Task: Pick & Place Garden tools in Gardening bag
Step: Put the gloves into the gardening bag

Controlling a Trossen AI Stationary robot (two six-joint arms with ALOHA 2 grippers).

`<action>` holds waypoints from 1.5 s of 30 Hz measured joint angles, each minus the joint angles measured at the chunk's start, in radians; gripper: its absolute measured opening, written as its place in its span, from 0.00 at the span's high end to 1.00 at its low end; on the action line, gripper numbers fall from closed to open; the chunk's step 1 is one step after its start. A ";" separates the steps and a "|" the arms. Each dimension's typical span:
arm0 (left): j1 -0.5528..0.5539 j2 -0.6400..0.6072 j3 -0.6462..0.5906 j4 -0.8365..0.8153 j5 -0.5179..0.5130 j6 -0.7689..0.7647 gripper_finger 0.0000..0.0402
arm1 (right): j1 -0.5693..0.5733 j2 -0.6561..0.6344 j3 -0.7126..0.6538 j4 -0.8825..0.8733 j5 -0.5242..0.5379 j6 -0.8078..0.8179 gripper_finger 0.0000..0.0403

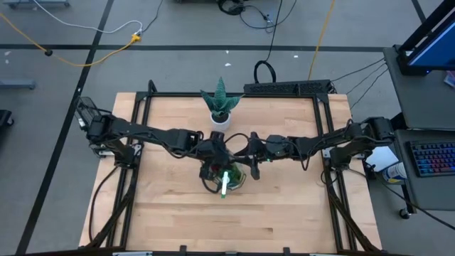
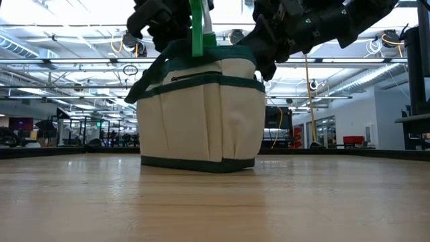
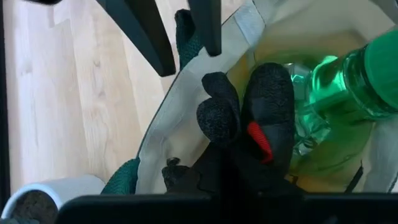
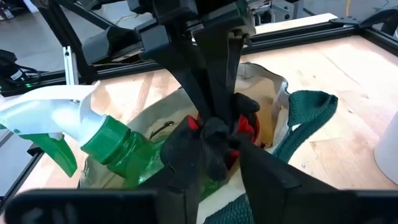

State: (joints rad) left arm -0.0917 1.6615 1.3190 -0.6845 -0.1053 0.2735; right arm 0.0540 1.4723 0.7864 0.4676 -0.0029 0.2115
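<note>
From above, two arms meet over one gardening bag (image 1: pixel 226 176) at mid surface (image 1: pixel 170 213); one spray bottle (image 1: pixel 223 185) stands in it, one potted plant (image 1: pixel 220 105) behind. At surface level, the single bag sits upright, both arms at its rim. Through the left wrist camera, one red-black glove (image 3: pixel 249 124) lies in the bag beside the bottle. Through the right wrist camera, the left end effector (image 4: pixel 214 121) is clenched on the glove; the right end effector (image 4: pixel 217 168) is parted, just beside it.
</note>
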 joint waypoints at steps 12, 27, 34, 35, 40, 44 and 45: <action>0.036 0.051 0.000 -0.060 0.089 -0.001 0.96 | 0.000 0.000 0.000 0.005 0.000 0.008 0.70; 0.034 0.119 -0.001 -0.044 0.109 -0.014 0.80 | 0.000 -0.001 0.000 -0.001 -0.002 0.008 0.60; 0.013 0.063 -0.004 -0.055 0.094 -0.016 0.69 | 0.000 -0.001 0.000 -0.002 -0.001 0.008 0.57; 0.010 0.052 -0.004 -0.056 0.094 -0.018 0.68 | 0.000 -0.001 0.000 -0.002 -0.001 0.010 0.57; -0.007 -0.013 -0.004 -0.054 0.061 -0.021 0.69 | 0.000 -0.001 0.000 -0.005 -0.002 0.011 0.58; -0.020 -0.053 -0.004 -0.055 -0.006 -0.025 0.71 | 0.000 -0.001 0.000 -0.006 -0.002 0.012 0.57; -0.022 -0.064 -0.004 -0.054 -0.013 -0.026 0.72 | 0.000 -0.001 0.000 -0.006 -0.002 0.011 0.57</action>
State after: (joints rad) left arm -0.1140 1.5979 1.3148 -0.7387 -0.1179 0.2479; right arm 0.0544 1.4715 0.7864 0.4611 -0.0045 0.2230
